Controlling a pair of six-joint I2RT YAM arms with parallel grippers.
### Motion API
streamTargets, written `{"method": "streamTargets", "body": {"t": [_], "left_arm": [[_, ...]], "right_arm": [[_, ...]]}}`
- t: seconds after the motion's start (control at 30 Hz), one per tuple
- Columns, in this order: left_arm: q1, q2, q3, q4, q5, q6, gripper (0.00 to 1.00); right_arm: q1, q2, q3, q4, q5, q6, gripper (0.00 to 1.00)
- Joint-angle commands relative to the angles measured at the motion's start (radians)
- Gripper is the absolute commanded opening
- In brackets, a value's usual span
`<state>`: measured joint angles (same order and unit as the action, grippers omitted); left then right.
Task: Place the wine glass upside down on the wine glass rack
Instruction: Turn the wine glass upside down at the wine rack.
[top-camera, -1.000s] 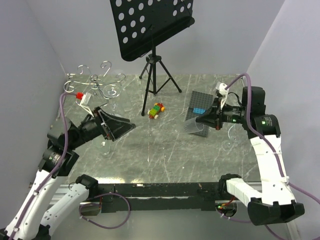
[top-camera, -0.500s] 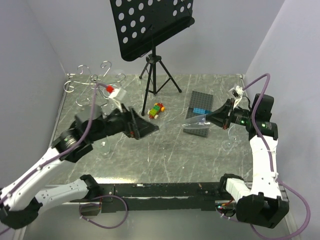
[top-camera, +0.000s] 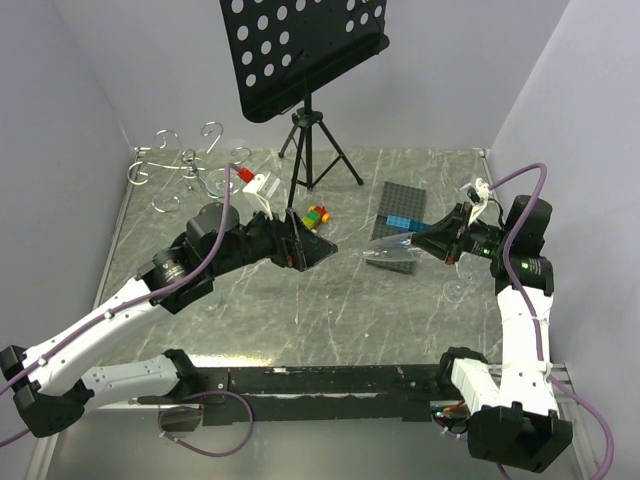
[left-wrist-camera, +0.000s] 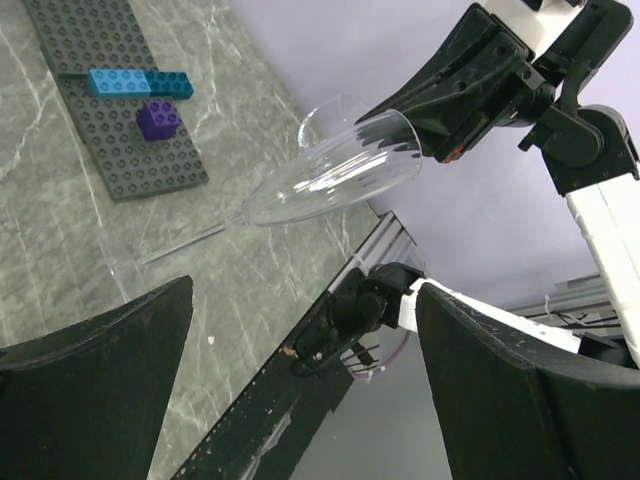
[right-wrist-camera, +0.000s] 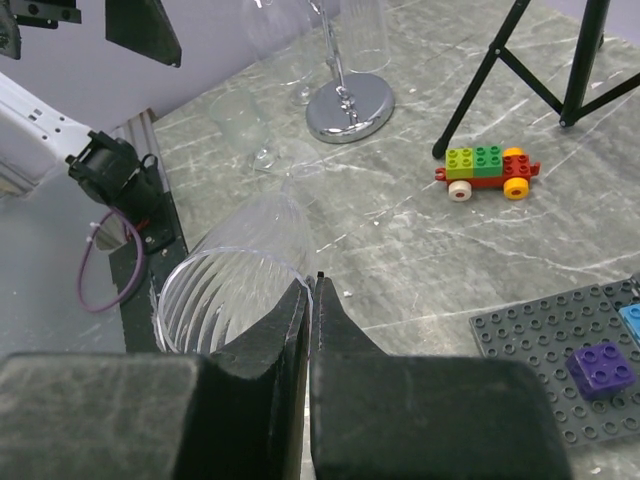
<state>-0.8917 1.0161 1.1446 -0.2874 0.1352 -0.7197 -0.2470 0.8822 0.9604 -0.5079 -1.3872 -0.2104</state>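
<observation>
The wine glass (top-camera: 393, 243) hangs level above the table, its stem pointing left toward the middle. My right gripper (top-camera: 428, 234) is shut on its rim, one finger inside the bowl; the right wrist view shows the ribbed bowl (right-wrist-camera: 232, 285) pinched at the jaws (right-wrist-camera: 313, 287). My left gripper (top-camera: 318, 249) stands open just left of the glass's foot, apart from it. From the left wrist, the glass (left-wrist-camera: 335, 172) lies ahead of the wide-open gripper (left-wrist-camera: 305, 292). The chrome wine glass rack (top-camera: 190, 165) stands at the far left corner, its round base (right-wrist-camera: 349, 107) seen from the right wrist.
A black music stand (top-camera: 300, 50) on a tripod (top-camera: 318, 150) stands at the back middle. A toy brick car (top-camera: 316, 215) lies by it. A grey baseplate (top-camera: 401, 203) with blue and purple bricks lies under the held glass. Another glass (right-wrist-camera: 240, 120) stands near the rack base.
My left arm has swung from the rack side to the table's middle, its open gripper now near the glass's foot. The right arm has drawn back a little with the glass.
</observation>
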Motion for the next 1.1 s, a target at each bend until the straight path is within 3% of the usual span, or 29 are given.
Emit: {"method": "streamTargets", "body": {"t": [0.0, 1.07], "left_arm": [[-0.004, -0.007, -0.005, 0.083, -0.02, 0.022, 0.97], [-0.004, 0.035, -0.051, 0.102, -0.008, 0.049, 0.97]], "right_arm": [[-0.006, -0.019, -0.006, 0.057, -0.035, 0.0, 0.0], [-0.008, -0.012, -0.005, 0.04, -0.044, -0.024, 0.0]]}}
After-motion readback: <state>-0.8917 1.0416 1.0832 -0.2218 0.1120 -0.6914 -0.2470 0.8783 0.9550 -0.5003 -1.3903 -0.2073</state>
